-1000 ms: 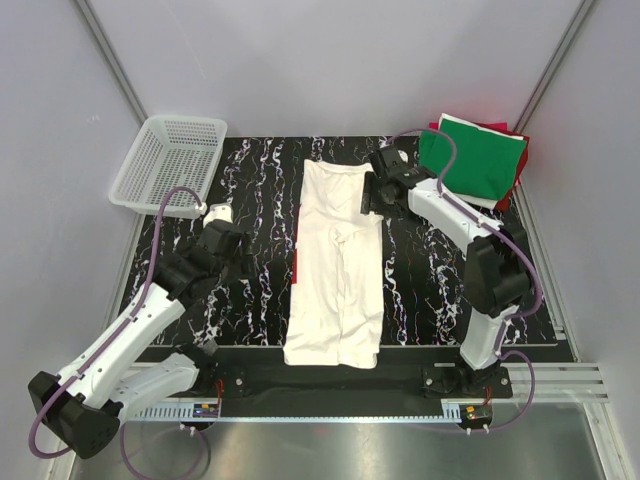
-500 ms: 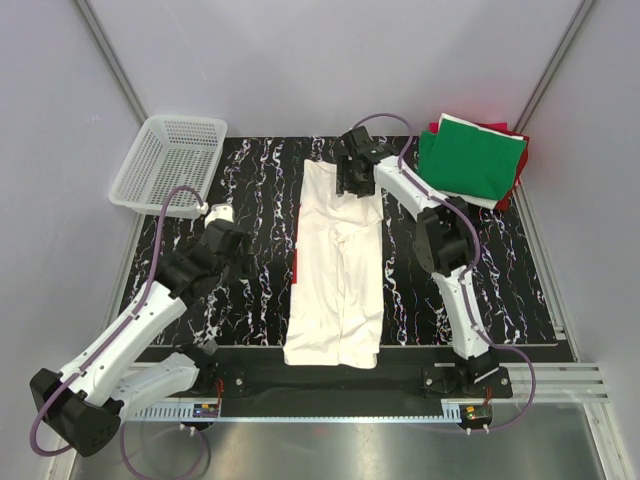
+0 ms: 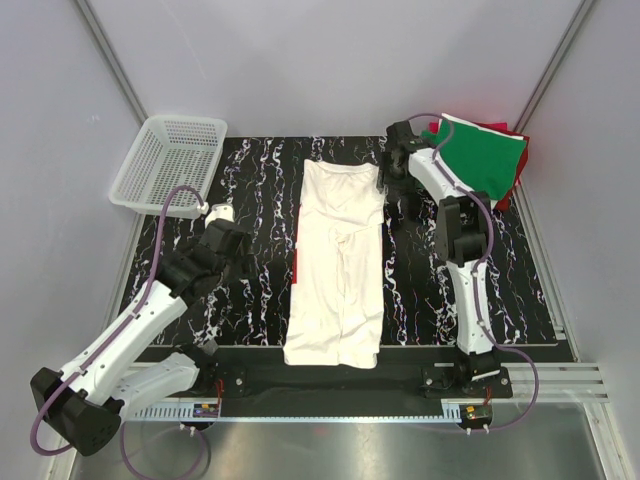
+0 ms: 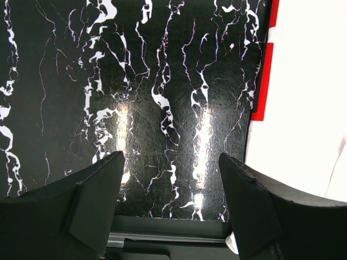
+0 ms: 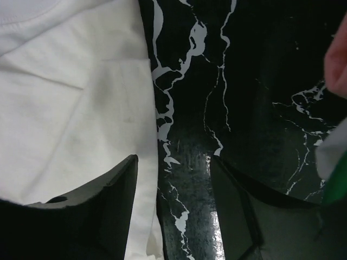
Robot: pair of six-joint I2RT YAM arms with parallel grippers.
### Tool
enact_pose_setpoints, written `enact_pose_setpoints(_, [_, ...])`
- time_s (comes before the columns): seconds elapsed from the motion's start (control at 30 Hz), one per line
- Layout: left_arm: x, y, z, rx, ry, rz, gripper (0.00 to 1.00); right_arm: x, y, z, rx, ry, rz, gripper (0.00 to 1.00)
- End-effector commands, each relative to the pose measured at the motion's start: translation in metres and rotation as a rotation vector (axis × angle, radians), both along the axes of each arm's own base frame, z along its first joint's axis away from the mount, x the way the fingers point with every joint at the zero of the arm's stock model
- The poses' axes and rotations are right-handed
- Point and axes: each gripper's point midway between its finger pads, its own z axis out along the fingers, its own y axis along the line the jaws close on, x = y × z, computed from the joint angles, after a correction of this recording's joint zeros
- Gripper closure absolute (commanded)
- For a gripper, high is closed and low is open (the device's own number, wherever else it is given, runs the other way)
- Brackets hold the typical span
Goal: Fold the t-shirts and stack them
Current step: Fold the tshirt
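Observation:
A cream-white t-shirt (image 3: 338,265) lies folded into a long strip down the middle of the black marbled mat (image 3: 260,200). My right gripper (image 3: 391,176) is open and empty, low over the mat beside the shirt's far right corner. In the right wrist view (image 5: 173,200) its left finger (image 5: 92,211) hangs over the shirt's edge (image 5: 65,97). My left gripper (image 3: 228,240) is open and empty over bare mat, left of the shirt. In the left wrist view (image 4: 171,184) the shirt (image 4: 309,108) fills the right side with a bit of red print (image 4: 260,105). A folded green shirt (image 3: 478,158) tops a stack at the back right.
A white mesh basket (image 3: 165,160) stands at the back left, partly off the mat. Red and white fabric (image 3: 505,190) shows under the green shirt. Grey walls close in on both sides. A black rail (image 3: 330,378) runs along the near edge.
My right gripper swung left over the shirt's far end, then back right to its corner. The shirt's far right corner now lies wider and flatter. The left arm has not moved.

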Motion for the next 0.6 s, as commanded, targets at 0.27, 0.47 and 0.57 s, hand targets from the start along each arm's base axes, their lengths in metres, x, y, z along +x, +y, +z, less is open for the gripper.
enact_pose_setpoints(0.27, [0.006, 0.001, 0.006, -0.005, -0.036, 0.011, 0.24, -0.031, 0.084, 0.084, 0.101, -0.121, 0.165, 0.39])
enact_pose_setpoints(0.47, [0.006, 0.001, 0.006, -0.003, -0.035, 0.01, 0.24, -0.04, 0.107, 0.044, 0.091, -0.014, 0.176, 0.39])
enact_pose_setpoints(0.57, [0.006, 0.001, 0.007, -0.006, -0.037, 0.009, 0.24, -0.041, 0.117, 0.029, 0.084, 0.017, 0.197, 0.39])
